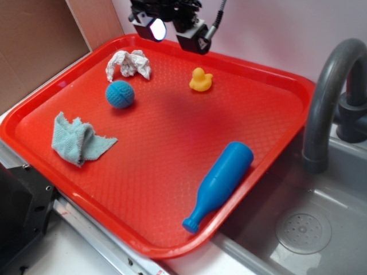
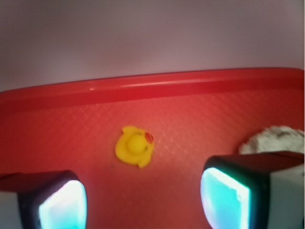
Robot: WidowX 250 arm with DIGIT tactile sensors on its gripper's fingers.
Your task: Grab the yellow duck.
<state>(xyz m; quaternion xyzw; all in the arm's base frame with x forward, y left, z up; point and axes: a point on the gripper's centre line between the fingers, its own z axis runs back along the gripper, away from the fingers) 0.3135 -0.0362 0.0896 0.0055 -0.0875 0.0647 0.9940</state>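
Pincer (image 2: 143,200) spread wide and empty, fingertips cut off; duck (image 2: 135,146) near tray's (image 2: 143,88) far edge; crumpled cloth (image 2: 274,138) half hidden.

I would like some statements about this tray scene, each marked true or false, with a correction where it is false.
1. The yellow duck is held in the gripper. False: it sits free on the red tray, and the open gripper is above it.
2. The blue bottle lies on its side. True.
3. The blue knitted ball is smaller than the duck. False: the ball is larger.
4. A crumpled white cloth lies near the tray's far edge. True.
5. The light blue cloth covers the ball. False: they lie apart.
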